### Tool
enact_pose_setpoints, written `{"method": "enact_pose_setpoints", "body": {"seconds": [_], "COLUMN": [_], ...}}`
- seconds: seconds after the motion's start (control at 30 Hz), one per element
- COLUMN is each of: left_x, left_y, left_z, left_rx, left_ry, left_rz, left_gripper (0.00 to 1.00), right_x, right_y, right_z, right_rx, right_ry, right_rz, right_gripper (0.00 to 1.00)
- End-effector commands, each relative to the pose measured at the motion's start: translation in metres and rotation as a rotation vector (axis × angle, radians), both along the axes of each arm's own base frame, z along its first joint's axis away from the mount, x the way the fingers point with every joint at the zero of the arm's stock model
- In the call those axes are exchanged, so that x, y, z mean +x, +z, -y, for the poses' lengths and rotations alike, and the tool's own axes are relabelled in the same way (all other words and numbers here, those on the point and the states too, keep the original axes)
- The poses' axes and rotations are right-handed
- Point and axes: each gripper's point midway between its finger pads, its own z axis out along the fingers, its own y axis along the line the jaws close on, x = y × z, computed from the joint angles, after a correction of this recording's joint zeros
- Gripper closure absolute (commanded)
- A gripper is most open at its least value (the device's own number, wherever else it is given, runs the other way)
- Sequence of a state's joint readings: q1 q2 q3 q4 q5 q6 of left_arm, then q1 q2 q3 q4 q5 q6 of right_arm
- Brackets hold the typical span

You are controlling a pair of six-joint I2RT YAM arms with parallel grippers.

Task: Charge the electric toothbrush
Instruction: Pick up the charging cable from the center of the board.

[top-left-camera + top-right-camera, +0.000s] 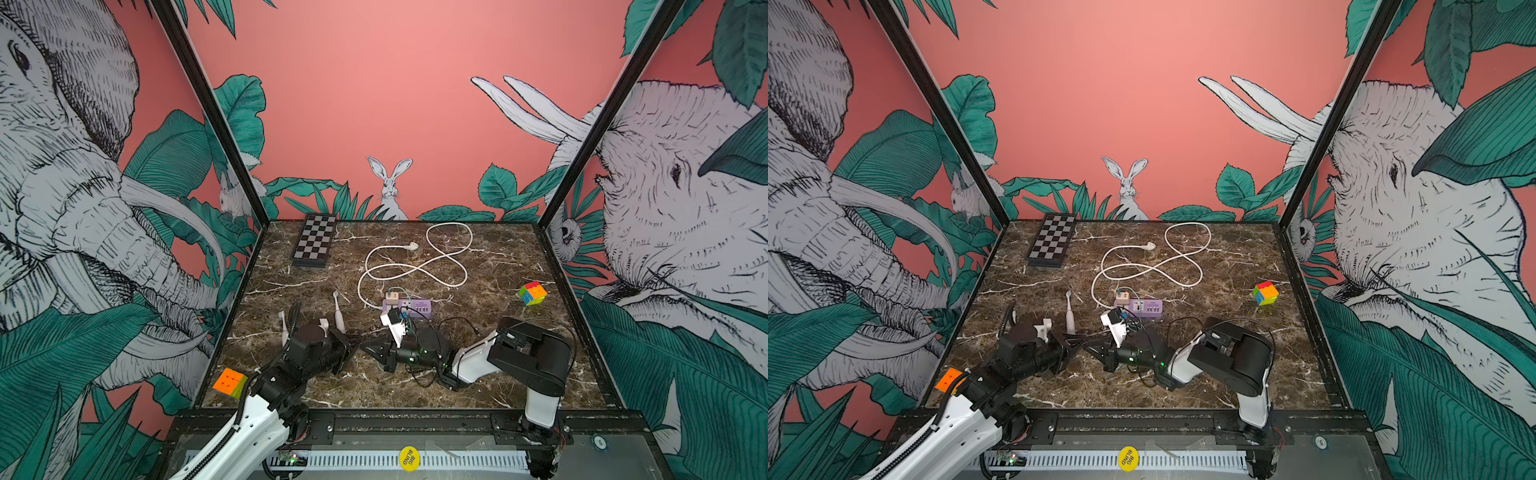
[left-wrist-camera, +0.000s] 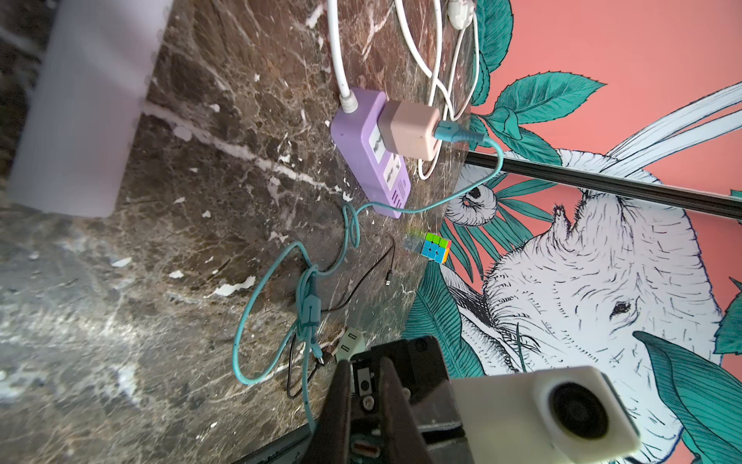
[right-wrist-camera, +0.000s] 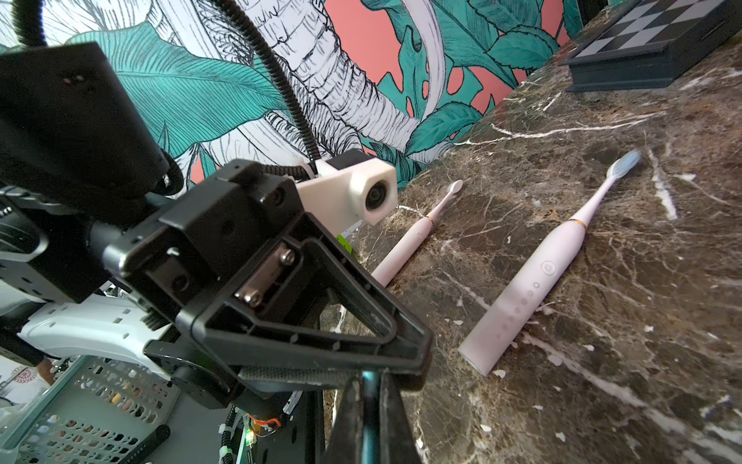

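Two pink electric toothbrushes lie flat on the marble, one point(image 1: 338, 312) point(image 3: 534, 281) just beyond my left gripper and one point(image 3: 405, 249) nearer the left wall. A teal charging cable point(image 2: 257, 281) runs from a pink adapter point(image 2: 413, 128) plugged into the purple power strip point(image 1: 411, 308). My two grippers meet tip to tip near the front. The right gripper point(image 3: 369, 381) point(image 1: 369, 347) is shut on a strand of the teal cable. That strand runs on into the left gripper point(image 2: 363, 361) point(image 1: 354, 345), whose jaws stand narrowly together on it.
The strip's white cord point(image 1: 415, 266) loops across the middle. A chessboard point(image 1: 313, 241) lies at the back left. One colour cube point(image 1: 533, 293) sits at the right, another point(image 1: 229, 382) at the front left corner. A thin black cable point(image 2: 361, 277) and a white USB adapter point(image 2: 349, 341) lie near the grippers.
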State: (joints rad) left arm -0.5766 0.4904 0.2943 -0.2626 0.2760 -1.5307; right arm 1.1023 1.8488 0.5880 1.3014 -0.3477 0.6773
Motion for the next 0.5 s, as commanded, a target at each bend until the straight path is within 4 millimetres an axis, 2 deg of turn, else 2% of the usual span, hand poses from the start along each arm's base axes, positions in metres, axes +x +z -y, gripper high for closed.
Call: {"method": "enact_pose_setpoints", "body": {"seconds": [0.0, 0.03, 0.07, 0.27, 0.47], "left_x": [-0.004, 0.001, 0.001, 0.007, 0.023], "left_y": [-0.008, -0.011, -0.012, -0.025, -0.045], "left_z": [-0.017, -0.029, -0.036, -0.085, -0.088], "left_rx": [0.074, 0.131, 0.168, 0.415, 0.588], "left_ry": [0.062, 0.116, 0.120, 0.120, -0.032], "left_rz": [-0.062, -0.058, -0.068, -0.186, -0.320], "left_gripper": [0.73, 0.30, 0.24, 0.17, 0.16], "right_x": [0.016, 0.017, 0.019, 0.013, 0.007], "right_y": [0.011, 0.008, 0.005, -0.008, -0.010], "right_z": [0.014, 0.017, 0.021, 0.030, 0.035], "right_rx": [-0.005, -0.019, -0.031, -0.105, -0.167], "right_ry": [-0.096, -0.107, -0.120, -0.099, -0.080], "right_rz": [0.056, 0.057, 0.057, 0.062, 0.109], "right_gripper": [1.00, 1.00, 1.00, 1.00, 1.00]}}
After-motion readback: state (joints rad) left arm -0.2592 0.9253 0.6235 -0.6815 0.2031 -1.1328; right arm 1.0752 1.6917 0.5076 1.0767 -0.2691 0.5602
